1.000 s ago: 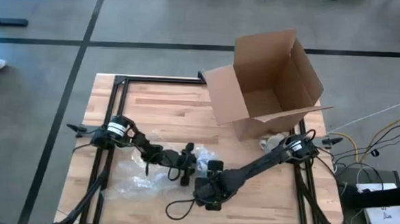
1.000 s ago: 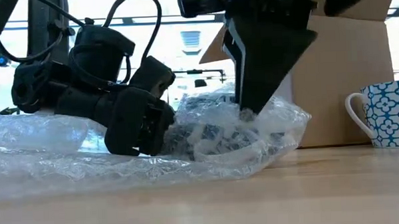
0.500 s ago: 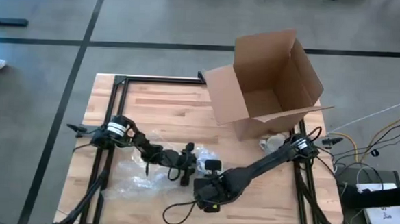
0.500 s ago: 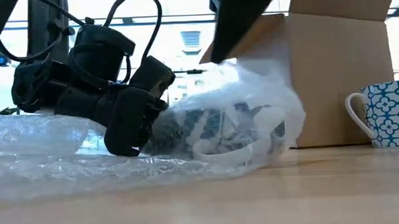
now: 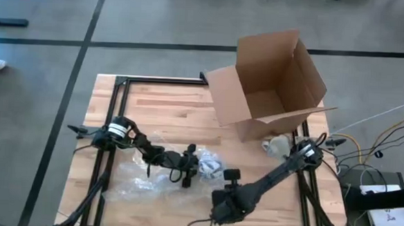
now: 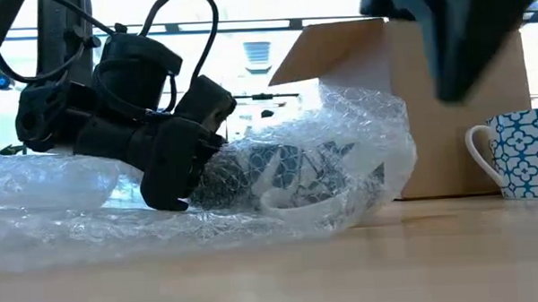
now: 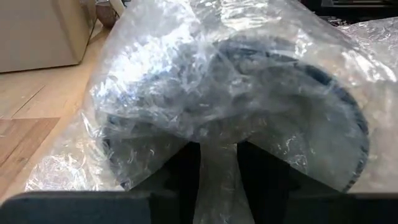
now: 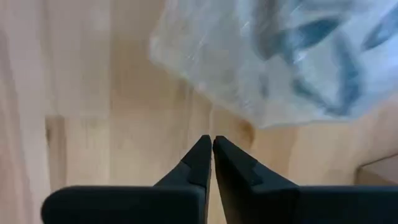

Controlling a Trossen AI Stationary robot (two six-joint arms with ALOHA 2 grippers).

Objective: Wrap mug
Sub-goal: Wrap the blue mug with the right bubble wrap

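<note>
A blue-patterned mug lies on its side in the middle of the table, covered by clear bubble wrap whose remainder is spread flat toward the left. My left gripper comes in level from the left and is shut on the wrap at the mug's left end. My right gripper is shut and holds nothing. It hovers above bare wood near the front edge, clear of the bundle. My left gripper has a bunched strip of bubble wrap between its two fingers, at the mug's open end. The fingers lie level, coming from the table's left. Whether the mug's wall is also in the pinch cannot be told. The wrapped mug rests on the table.
An open cardboard box stands upright at the back right. A second blue-and-white mug stands upright beside it on the right. Bare wood lies along the near edge.
My right gripper, which was down on the wrap at the mug, has risen, drawing the wrap's flap up over the mug. It has then left the wrap and gone toward the near edge. The flap now lies draped over the mug.
</note>
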